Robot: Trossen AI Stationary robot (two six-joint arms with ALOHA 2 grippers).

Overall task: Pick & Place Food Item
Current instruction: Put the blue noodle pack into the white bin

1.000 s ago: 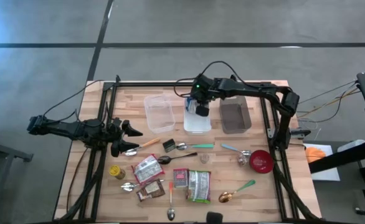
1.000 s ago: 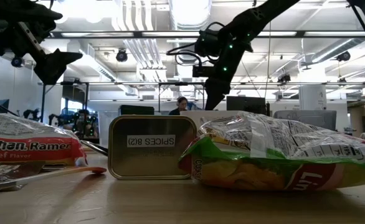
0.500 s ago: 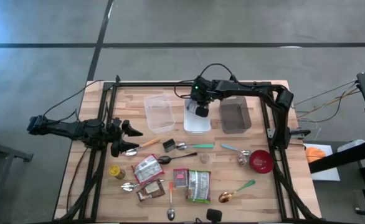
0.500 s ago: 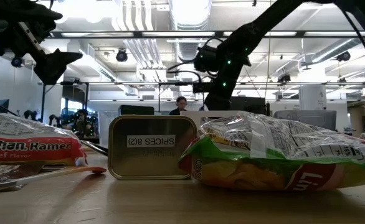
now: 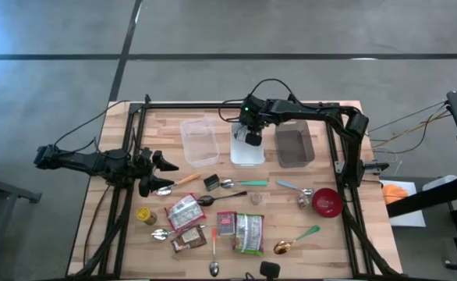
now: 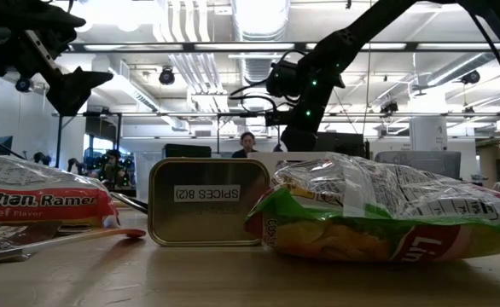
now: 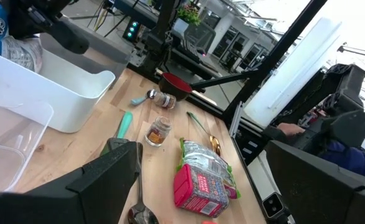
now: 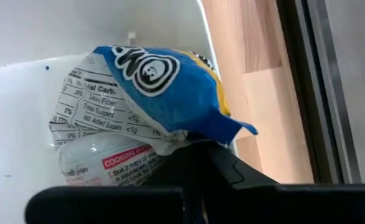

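The right gripper (image 8: 192, 186) is closed on the edge of the blue snack packet (image 8: 164, 93), hanging over the white bin (image 5: 247, 148). The packet is judged light, soft and crinkly (contents likely fragile); pinch the sealed film edge. The left gripper (image 5: 160, 168) waits open over the tabletop (image 5: 291, 203).

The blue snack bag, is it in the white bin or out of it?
In. The blue snack bag lies against the white bin wall, pinched by the right tool, which is shut.
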